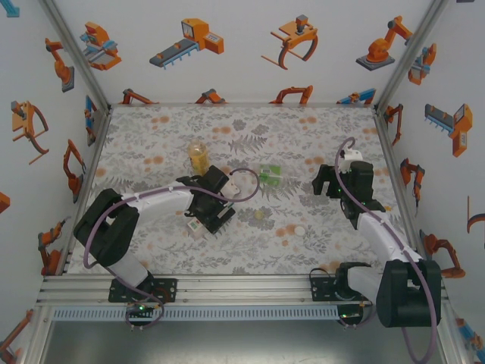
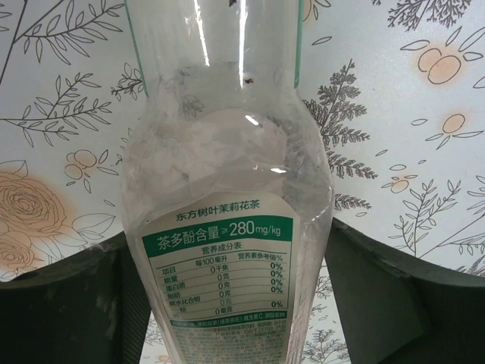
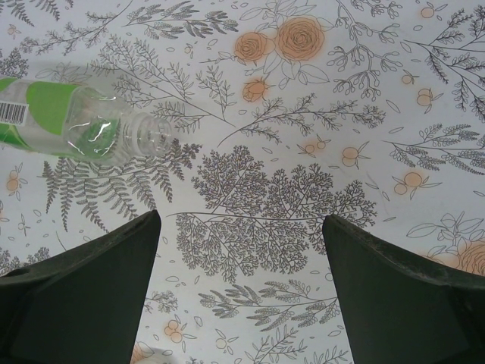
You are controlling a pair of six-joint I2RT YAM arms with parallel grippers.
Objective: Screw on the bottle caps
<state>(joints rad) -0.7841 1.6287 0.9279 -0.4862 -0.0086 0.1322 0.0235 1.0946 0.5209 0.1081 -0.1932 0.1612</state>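
**Bottles, three.**
- Clear bottle [image 2: 227, 152]: transparent plastic, rounded shoulders, green-and-white printed label. It is lying at centre-left under the left arm.
- Green bottle [image 1: 269, 176]: clear ribbed plastic with a bright green label and barcode. It is lying on its side at centre, and in the right wrist view its open threaded neck is pointing right.
- Yellow bottle [image 1: 198, 155]: squat with a yellowish tint, standing upright just beyond the left gripper.

**Caps, two made out.**
- White cap [image 1: 300, 230]: a small round disc lying on the table between the arms, nearer and further right than the other cap.
- Yellow-green cap [image 1: 260, 214]: small and round, lying just right of the left gripper and nearer than the green bottle. Both caps are sitting apart from every bottle.

**Grippers, two.**
- Left gripper [image 2: 227, 231]: the dark, matte fingers [image 2: 68, 303] are standing wide apart and closing around both flanks of the clear bottle at its label.
- Right gripper [image 3: 242, 303]: the jaws are standing wide apart and holding nothing. It is hovering over bare cloth at centre-right, with the green bottle's neck to its far left.

**Table [image 1: 151, 250], one.** A flat cloth printed with grey ferns and orange flowers is covering it.
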